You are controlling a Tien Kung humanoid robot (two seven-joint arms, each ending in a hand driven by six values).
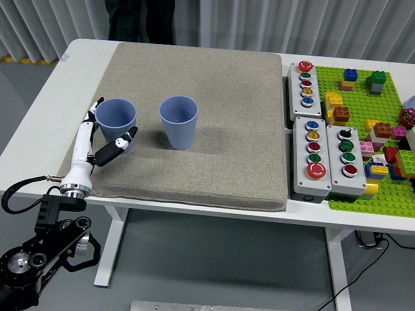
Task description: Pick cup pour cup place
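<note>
Two light blue cups stand upright on the grey mat [214, 129]. The left cup [118, 111] is near the mat's left edge and the right cup [178, 123] is a little to its right. My left hand [112, 123] reaches up from the lower left and wraps the left cup. Its white fingers [95, 107] lie against the cup's left side. Its thumb presses on the front wall. The cup's lower left side is hidden behind the hand. My right arm is out of view.
Three grey button boxes [315, 155] sit right of the mat. Beyond them lies a green brick plate [363, 194] with several coloured bricks. A person in dark clothes [139, 19] stands at the far edge. The grey mat ends just left of my hand.
</note>
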